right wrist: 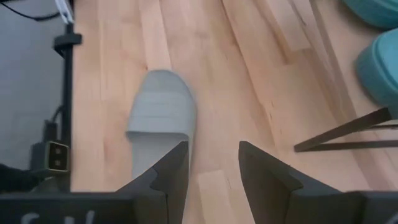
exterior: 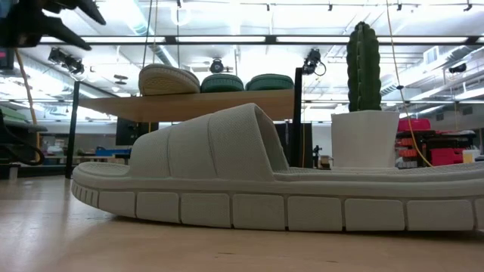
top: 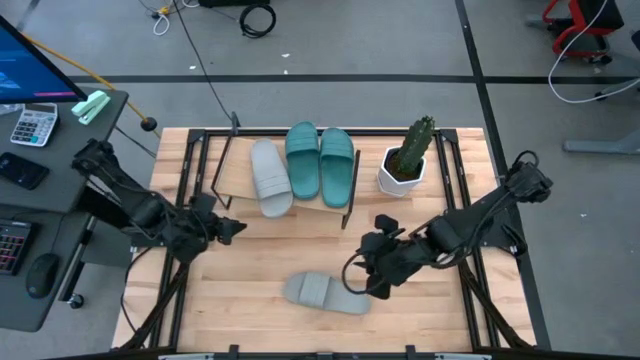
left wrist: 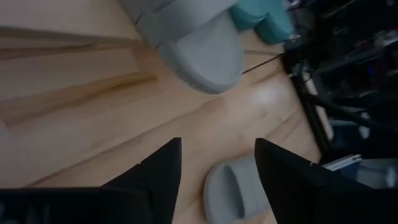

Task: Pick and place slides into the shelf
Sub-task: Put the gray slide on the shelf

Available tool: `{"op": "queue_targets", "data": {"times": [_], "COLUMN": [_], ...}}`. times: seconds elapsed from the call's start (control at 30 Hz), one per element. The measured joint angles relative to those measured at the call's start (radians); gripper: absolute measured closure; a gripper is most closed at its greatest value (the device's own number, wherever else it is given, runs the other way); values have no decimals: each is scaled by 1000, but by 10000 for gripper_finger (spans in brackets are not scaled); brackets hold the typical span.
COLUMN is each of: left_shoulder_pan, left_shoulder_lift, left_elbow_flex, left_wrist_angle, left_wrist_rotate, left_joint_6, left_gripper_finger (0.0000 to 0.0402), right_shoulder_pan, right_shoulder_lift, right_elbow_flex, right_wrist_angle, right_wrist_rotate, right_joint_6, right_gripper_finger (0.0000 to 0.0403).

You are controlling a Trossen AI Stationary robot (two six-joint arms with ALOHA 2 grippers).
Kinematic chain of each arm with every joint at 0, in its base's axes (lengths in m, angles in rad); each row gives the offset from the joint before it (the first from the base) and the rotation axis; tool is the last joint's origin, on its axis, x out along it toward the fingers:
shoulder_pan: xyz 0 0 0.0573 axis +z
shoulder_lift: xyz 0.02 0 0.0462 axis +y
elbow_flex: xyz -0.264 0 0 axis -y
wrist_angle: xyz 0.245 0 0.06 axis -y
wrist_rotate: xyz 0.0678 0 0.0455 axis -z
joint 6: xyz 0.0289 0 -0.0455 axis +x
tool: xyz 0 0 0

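So three of the four slides are up on the shelf (top: 232, 176) already — one light grey slide (top: 270, 177) on the left end, then the two teal slides (top: 303, 160) (top: 337, 165) side by side next to it. All three lie flat on the plank with the grey one's toe hanging a bit over the front edge. In the low view you can see their soles lined up on the plank, grey one (exterior: 169, 79) first, then the teal pair.

The last grey slide (top: 326, 293) is lying on the table (top: 250, 310), well in front of the shelf and closer to the right arm's side. It sits flat on its sole, strap up, and it fills most of the low view (exterior: 257, 181).

The left gripper (top: 232, 228) is just in front of the shelf's left end, up off the table. Its fingers (left wrist: 163, 177) are spread with a clear gap and nothing between them — the wrist camera looks past them at the loose grey slide (left wrist: 239, 190) on the table and the toe of the shelved grey one (left wrist: 202, 53).

The right gripper (top: 372, 278) hangs just above and beside the heel end of the loose slide. Its fingers (right wrist: 173, 171) are parted too, nothing pinched, with the grey slide (right wrist: 160, 118) showing on the table beyond them.

There's also a cactus in a white pot (top: 405, 160) standing on the table just right of the shelf, not touching it as far as I can tell.
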Motion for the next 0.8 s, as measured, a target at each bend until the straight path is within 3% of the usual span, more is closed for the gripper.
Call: {"op": "queue_targets", "data": {"times": [0.13,0.33,0.67,0.8], "left_shoulder_pan": [-45,-115,-239,-288], "left_shoulder_lift": [-28,-29,-29,-29], "left_elbow_flex": [0,0,0,1], "left_wrist_angle": [4,8,8,9], "left_wrist_rotate": [-43,-44,-43,-36], "left_joint_6": [17,56,64,62], "left_gripper_finger": [212,235,253,255], "right_shoulder_pan": [7,42,78,83], "right_shoulder_lift": [48,109,298,374], "right_elbow_flex": [0,0,0,0], "right_wrist_angle": [26,119,221,195], "right_wrist_rotate": [-12,-135,-112,-120], "right_joint_6": [33,-61,-417,-410], "right_gripper_finger": [257,257,257,257]}}
